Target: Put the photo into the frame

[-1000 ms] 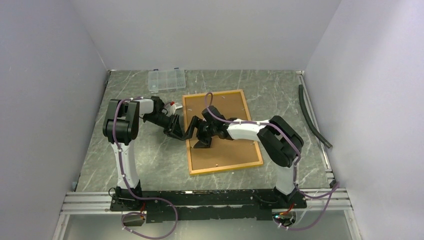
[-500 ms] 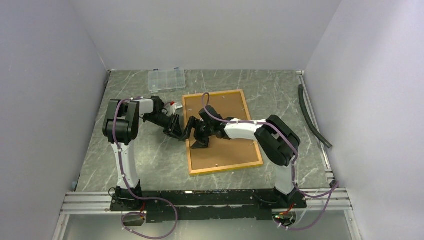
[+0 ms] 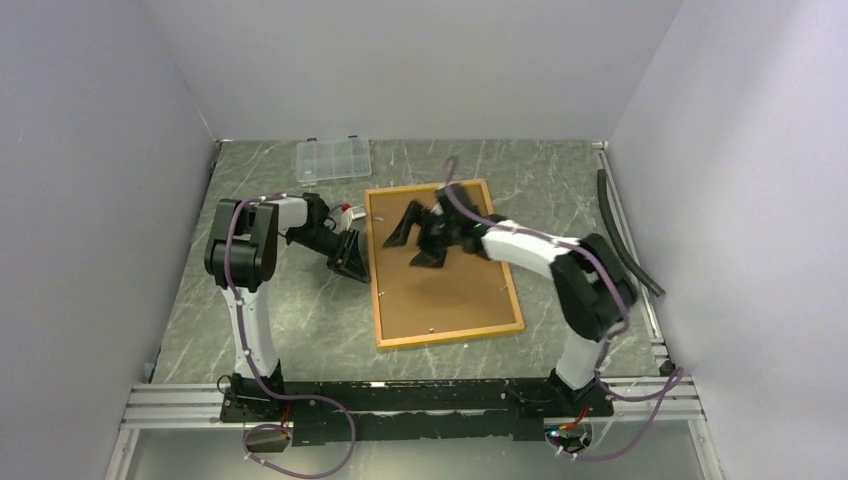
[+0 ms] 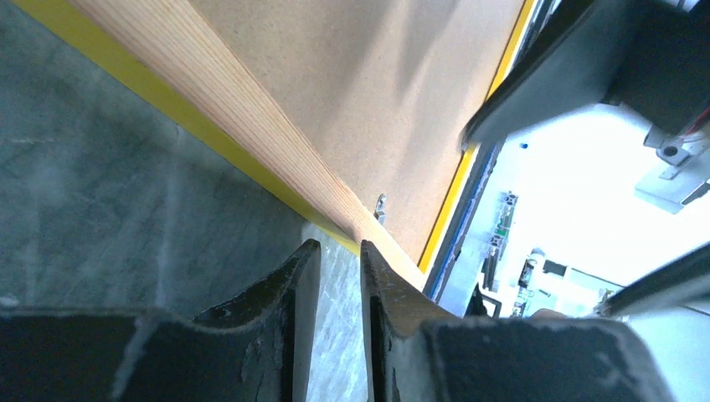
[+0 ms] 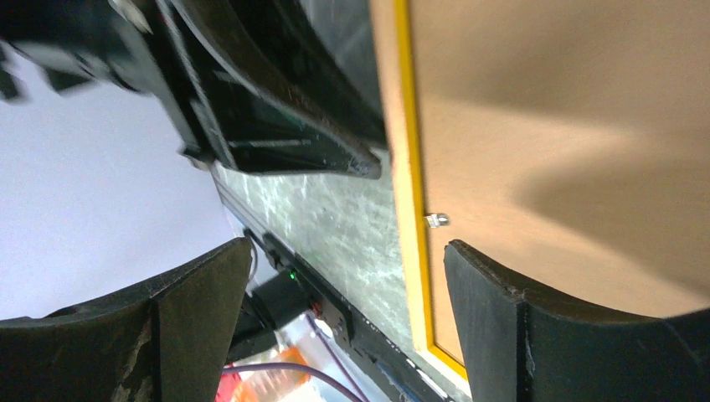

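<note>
Count: I see one clear compartment box, two arms, two grippers, one frame and one black hose, all on or over one marbled table (image 3: 300, 320).
Clear compartment box (image 3: 333, 158): it lies at the far left of the table, close by the frame's far left corner.
Left gripper (image 3: 352, 262): it sits low at the frame's left edge. On its wrist camera I see only a narrow slit between the jaws, with the tips right at the wooden edge. I cannot tell whether they pinch it.
Frame (image 3: 450, 295): it lies flat, back side up, in the middle of the table between my two arms. It is a large rectangle of plain brown board with a pale wood rim and a thin yellow-orange border. Each wrist view shows me one small metal clip on its back.
Right gripper (image 3: 415, 240): it hangs over the frame's far left part with its jaws spread wide and nothing between them.
Black hose (image 3: 625, 235): it lies along the table's right edge.
</note>
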